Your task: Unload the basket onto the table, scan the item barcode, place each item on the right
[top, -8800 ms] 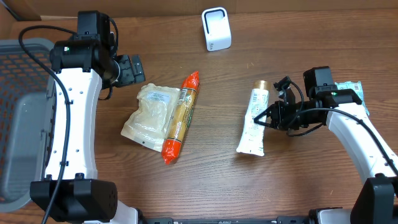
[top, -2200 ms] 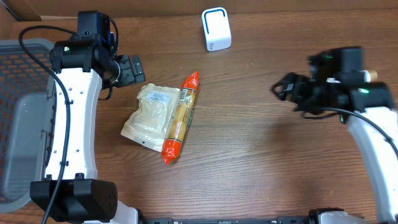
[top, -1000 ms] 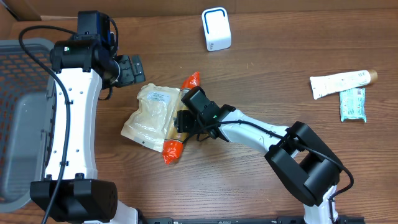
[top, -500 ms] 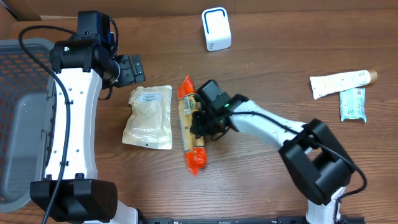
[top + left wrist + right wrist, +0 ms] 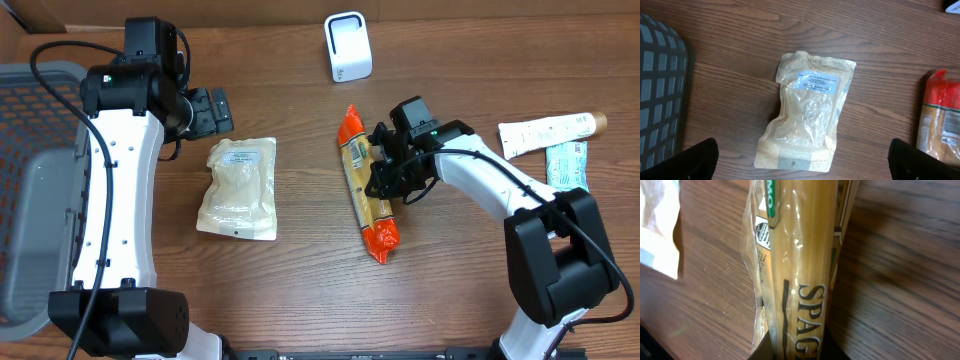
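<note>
A long spaghetti packet (image 5: 364,185) with red-orange ends hangs lengthwise in the middle of the table, with my right gripper (image 5: 388,178) shut on its middle. The right wrist view shows the packet (image 5: 800,265) pinched between my two dark fingers (image 5: 832,347) at the bottom edge. No barcode shows on the faces I can see. The white scanner (image 5: 347,46) stands at the back, beyond the packet's top end. My left gripper (image 5: 207,110) hovers open at the back left, above a pale pouch (image 5: 240,187).
The pale pouch (image 5: 810,110) lies flat below my left gripper (image 5: 812,162). A grey basket (image 5: 30,200) fills the left edge. A white tube (image 5: 550,132) and a teal packet (image 5: 567,165) lie at the far right.
My right gripper shut on the spaghetti packet and carried it right, off the pale pouch to the table's middle. The pouch shifted slightly. The left arm has not moved.
</note>
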Tool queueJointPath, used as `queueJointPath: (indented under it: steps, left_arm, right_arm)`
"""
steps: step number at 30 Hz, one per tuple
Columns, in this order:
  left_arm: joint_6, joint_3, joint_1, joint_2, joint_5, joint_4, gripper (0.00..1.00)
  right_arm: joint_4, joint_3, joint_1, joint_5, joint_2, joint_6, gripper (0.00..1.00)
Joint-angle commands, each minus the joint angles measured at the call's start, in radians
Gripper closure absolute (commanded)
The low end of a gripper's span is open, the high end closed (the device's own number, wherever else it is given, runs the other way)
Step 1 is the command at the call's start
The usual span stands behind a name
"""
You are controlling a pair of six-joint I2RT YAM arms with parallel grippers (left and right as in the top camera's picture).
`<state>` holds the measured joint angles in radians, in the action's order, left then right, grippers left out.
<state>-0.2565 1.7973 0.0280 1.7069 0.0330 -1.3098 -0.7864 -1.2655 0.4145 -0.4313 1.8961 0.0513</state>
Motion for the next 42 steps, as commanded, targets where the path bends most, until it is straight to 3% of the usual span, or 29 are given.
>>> queueJointPath:
  steps: [1,8,10,11,15,18,23,29,35,42]
  left_arm:
    - [-0.013,-0.002,-0.003,0.008,-0.008,0.002,0.00]
    - [-0.013,-0.002,-0.003,0.008,-0.008,0.002,0.00]
    - [-0.013,-0.002,-0.003,0.008,-0.008,0.002,0.00]
    - [-0.013,-0.002,-0.003,0.008,-0.008,0.002,0.01]
    - [-0.013,-0.002,-0.003,0.008,-0.008,0.002,0.00]
    - [-0.013,-0.002,-0.003,0.008,-0.008,0.002,0.00]
    - [-0.013,-0.002,-0.003,0.008,-0.008,0.002,0.00]
    - [-0.013,-0.002,-0.003,0.008,-0.008,0.002,0.00]
    - [-0.013,-0.002,-0.003,0.008,-0.008,0.002,0.01]
    - [-0.013,-0.002,-0.003,0.008,-0.008,0.002,0.01]
  right_arm:
    - [0.010,-0.007,0.026,-0.077,-0.060,-0.032,0.96]
    - [0.020,-0.007,0.021,-0.154,-0.060,0.003,0.96]
    - [0.008,-0.005,0.021,-0.113,-0.060,0.004,0.86]
    - [0.002,0.001,0.021,-0.062,-0.059,0.005,0.73]
    - [0.031,0.034,0.022,-0.003,-0.045,0.004,0.48]
    - [0.086,0.077,0.022,-0.007,-0.032,0.004,0.40]
    - [0.181,0.150,0.022,-0.033,-0.029,0.005,0.37]
    - [0.214,0.167,0.023,-0.071,-0.025,0.044,0.43]
    - [0.225,0.168,0.023,-0.110,-0.018,0.080,0.72]
    - [0.252,0.163,0.021,-0.280,-0.018,0.080,0.92]
